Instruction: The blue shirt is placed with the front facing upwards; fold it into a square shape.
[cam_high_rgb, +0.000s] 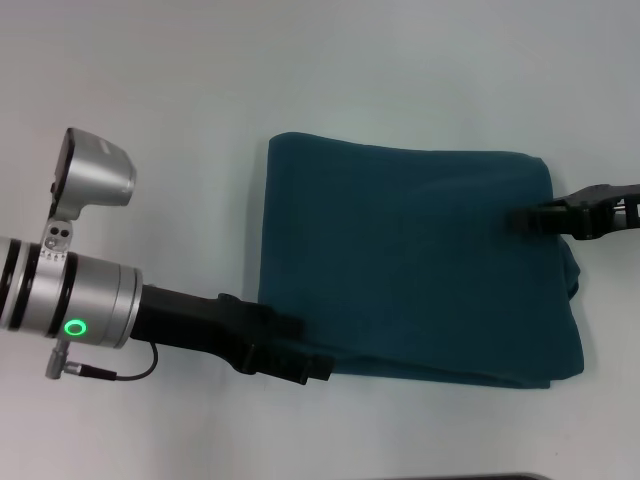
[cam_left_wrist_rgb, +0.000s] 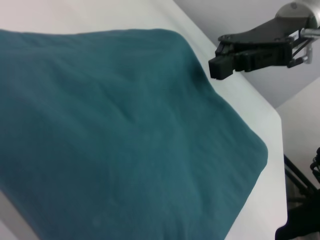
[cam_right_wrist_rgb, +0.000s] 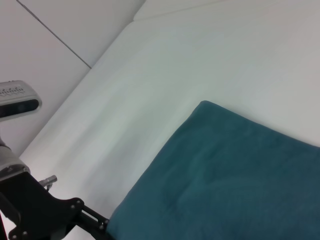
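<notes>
Left arm comes in low from the left side of the head view, silver wrist with a green ring light, black gripper body angled toward the near-left corner of the blue shirt (cam_high_rgb: 420, 260). Left gripper (cam_high_rgb: 318, 366) sits right at that near edge, touching or just over the fabric. Fingers are wide open there: the two black tips stand apart, with no cloth pinched.

Right arm enters from the right edge, nearly level. Right gripper (cam_high_rgb: 528, 216) has its tip on the right-hand edge of the shirt, upper half. In the left wrist view the right gripper (cam_left_wrist_rgb: 220, 62) shows clearly: fingers drawn together into a blunt block, hanging just above or at the shirt's far edge, no fabric visibly between them.

Shirt (cam_left_wrist_rgb: 115, 135) lies on the white table (cam_high_rgb: 300, 70) as a folded, roughly square bundle, plain teal side up, no lettering showing. Right side is rounded and layered, with a fold bulging out below the right gripper.

Right wrist view shows the shirt's (cam_right_wrist_rgb: 235, 180) far-left corner and bare table (cam_right_wrist_rgb: 200, 55) beyond it, plus the left arm's black linkage at the shirt's edge; its fingertips are out of sight there.
</notes>
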